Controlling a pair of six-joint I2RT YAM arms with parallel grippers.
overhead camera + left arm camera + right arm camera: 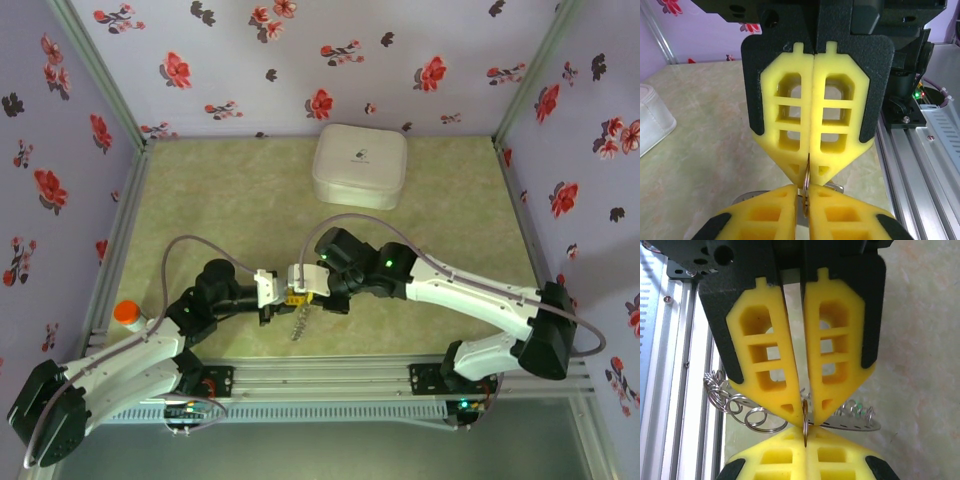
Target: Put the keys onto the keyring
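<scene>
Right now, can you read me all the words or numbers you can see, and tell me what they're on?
White box, on its lid: a small dark logo with a line of print under it, too small to read.
No other words, numbers or signs can be read.

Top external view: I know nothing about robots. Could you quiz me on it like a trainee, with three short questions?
1. True or false: the white box stands near the far wall.
2. The left gripper and right gripper are: A far apart; B tip to tip; C resting on the box.
3. What dangles just below where they meet?
Key: 1 true; 2 B; 3 the keyring.
</scene>
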